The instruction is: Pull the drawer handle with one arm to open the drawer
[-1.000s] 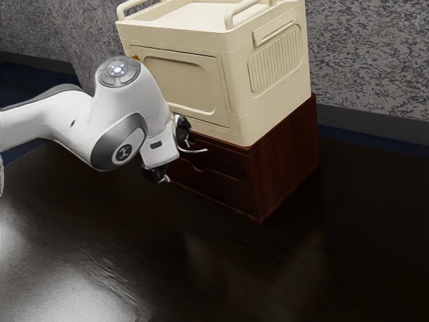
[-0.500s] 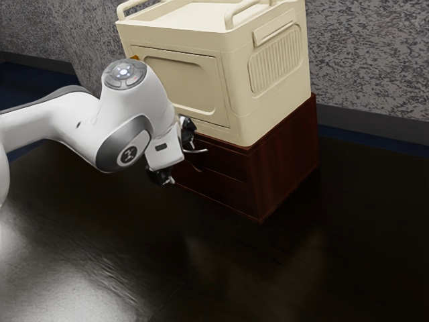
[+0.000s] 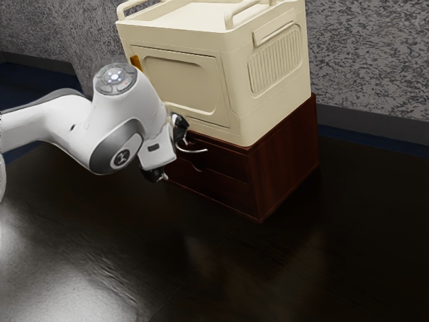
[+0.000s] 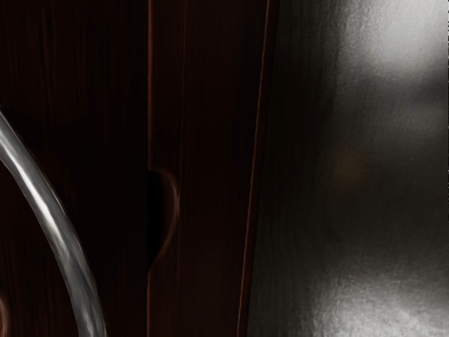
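In the exterior view my gripper (image 3: 175, 159) is open at the front of the dark red wooden cabinet (image 3: 285, 161), its two black fingers wide apart. A curved metal handle (image 3: 196, 151) juts from the upper part of the cabinet front, close beside the upper finger; whether they touch I cannot tell. Nothing visible is gripped. The wrist view has the shiny handle (image 4: 52, 221) curving in front of the dark drawer front (image 4: 105, 98). A rounded notch (image 4: 168, 214) is cut at the edge of the neighbouring panel. The drawer looks flush, though my hand hides part of its front.
A cream storage unit (image 3: 238, 97) with raised rails stands on the cabinet, close above my hand. The dark glossy floor (image 3: 201, 268) extends before the cabinet, and a mottled grey wall (image 3: 369, 60) rises behind.
Over the first half second my hand shifted toward the exterior view's right; since then it has moved back left, exposing more of the handle. Handle and cabinet have not visibly moved.
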